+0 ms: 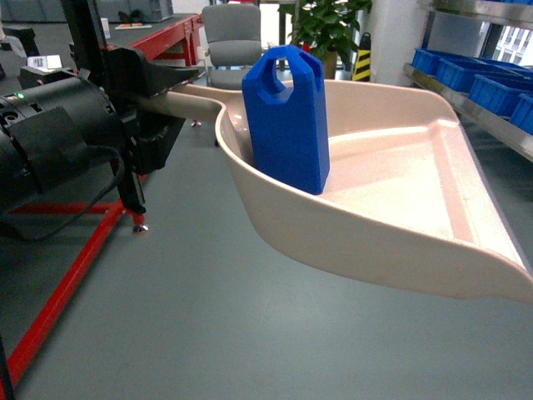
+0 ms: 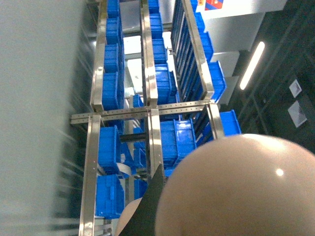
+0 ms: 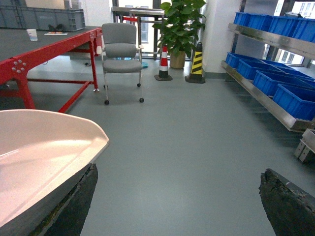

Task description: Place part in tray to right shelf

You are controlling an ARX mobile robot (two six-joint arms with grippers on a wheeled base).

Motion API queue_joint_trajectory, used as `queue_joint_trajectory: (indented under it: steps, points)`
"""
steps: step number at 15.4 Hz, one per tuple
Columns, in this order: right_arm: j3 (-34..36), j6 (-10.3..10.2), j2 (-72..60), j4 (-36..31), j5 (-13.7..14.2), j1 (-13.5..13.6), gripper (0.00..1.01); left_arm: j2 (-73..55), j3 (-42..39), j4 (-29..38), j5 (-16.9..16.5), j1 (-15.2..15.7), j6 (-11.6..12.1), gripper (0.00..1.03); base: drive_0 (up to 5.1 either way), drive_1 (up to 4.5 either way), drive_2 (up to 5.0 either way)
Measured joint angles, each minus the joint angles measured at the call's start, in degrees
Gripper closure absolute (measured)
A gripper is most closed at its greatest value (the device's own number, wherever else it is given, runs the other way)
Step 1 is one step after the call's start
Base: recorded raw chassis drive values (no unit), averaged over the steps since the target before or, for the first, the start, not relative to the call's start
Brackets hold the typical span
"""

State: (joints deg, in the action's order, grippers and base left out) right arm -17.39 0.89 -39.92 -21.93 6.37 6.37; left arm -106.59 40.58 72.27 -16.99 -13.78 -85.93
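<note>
Blue jerrycan-shaped part (image 1: 287, 117) stands upright inside the beige tray (image 1: 400, 225), at the rear of the pan near where the handle joins, its handle hole at the top. So the first half of the job looks done: the part is loaded.

The tray is held up in the air above a grey floor, not resting on any surface. Its long handle runs left into the left gripper (image 1: 154, 104), a black assembly whose fingers appear clenched around the handle. From the left wrist camera, the glossy rounded underside of the tray (image 2: 241, 189) fills the lower right.

The right gripper (image 3: 177, 201) shows only in its own wrist view, as two dark fingers (image 3: 74, 206) spread wide apart and released. The left one lies just under the tray's side wall (image 3: 44, 157); whether it touches the tray cannot be told. The other hangs over bare floor, grasping nothing.

The right shelf (image 1: 475, 104), a stainless-steel rack carrying blue crates (image 1: 491, 87), sits at the far right of the head view, well apart from the tray. The left wrist view looks at steel racking (image 2: 150, 110) filled with blue crates.

What remains, by this judgement, is the whole delivery: carrying the loaded tray across to the shelf and setting it down without tipping the upright part.
</note>
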Motion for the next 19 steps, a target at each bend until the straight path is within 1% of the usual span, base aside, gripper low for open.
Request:
queue_joint_trajectory:
  steps: [19]
  points:
    - [0.0, 0.0, -0.1, 0.0, 0.0, 0.0, 0.03, -0.1, 0.0, 0.0, 0.0, 0.0, 0.0, 0.89, 0.0, 4.26, -4.3]
